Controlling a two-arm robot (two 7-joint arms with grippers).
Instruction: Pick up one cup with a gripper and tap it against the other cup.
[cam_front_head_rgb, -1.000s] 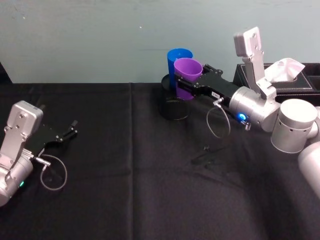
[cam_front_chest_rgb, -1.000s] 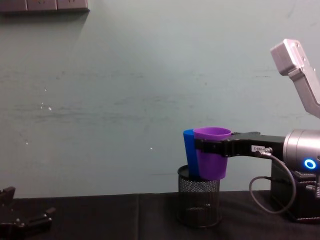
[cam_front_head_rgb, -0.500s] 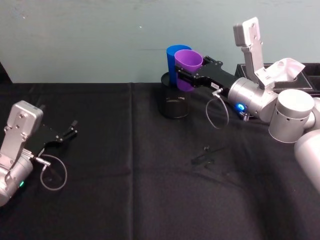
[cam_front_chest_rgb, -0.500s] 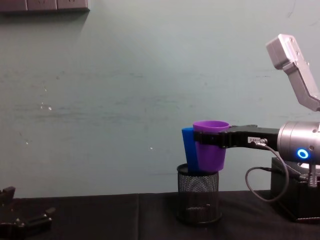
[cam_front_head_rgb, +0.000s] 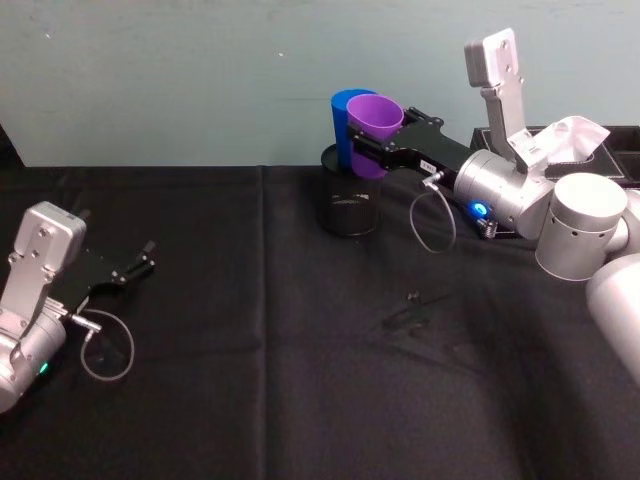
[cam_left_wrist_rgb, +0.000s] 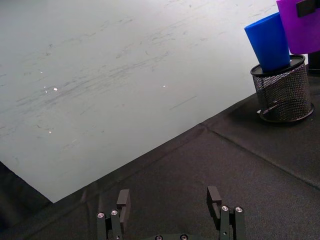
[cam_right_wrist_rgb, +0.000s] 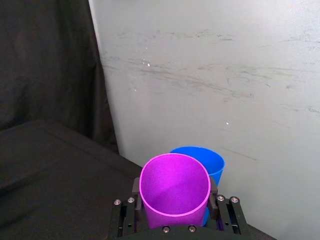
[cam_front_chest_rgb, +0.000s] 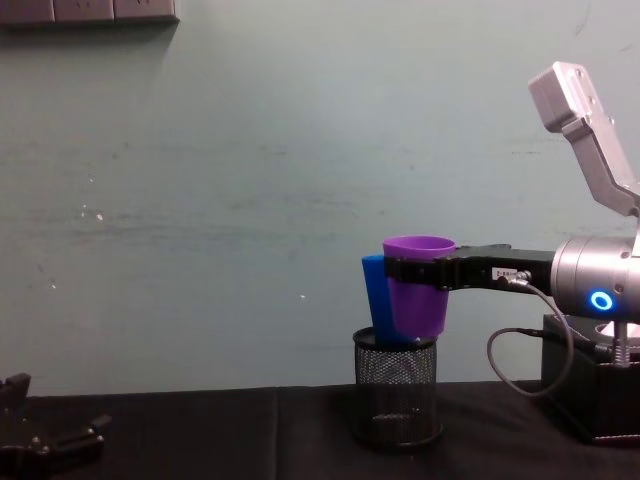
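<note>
The purple cup (cam_front_chest_rgb: 418, 290) is held upright just above the rim of the black wire-mesh pen holder (cam_front_chest_rgb: 396, 395), on the side of the holder nearer to the robot's right arm. It is pinched by the right gripper (cam_front_chest_rgb: 405, 272), whose black jaws are pressed on the two sides of the cup below its rim. In the right wrist view the purple cup (cam_right_wrist_rgb: 174, 185) is seen from above, and only the tops of the jaws are shown beside it. The blue cup (cam_front_chest_rgb: 376, 295) stands on top of the pen holder, so its lower part is above the mesh. In the head view the blue cup (cam_front_head_rgb: 341, 130) is mostly covered by the purple cup (cam_front_head_rgb: 373, 125), and only a strip of it is seen. The two cups are overlapped in every view; whether they are really touching cannot be told. In the left wrist view the purple cup (cam_left_wrist_rgb: 300, 25) is cut off by the picture's edge, above the pen holder (cam_left_wrist_rgb: 282, 95). The left gripper (cam_front_head_rgb: 140, 262) is held low above the black tablecloth (cam_front_head_rgb: 250, 350), well apart from the pen holder (cam_front_head_rgb: 348, 210), with its fingers (cam_left_wrist_rgb: 123, 197) spread and nothing between them. A black tissue box (cam_front_head_rgb: 575, 150) beyond the holder is partly hidden by the right arm.
</note>
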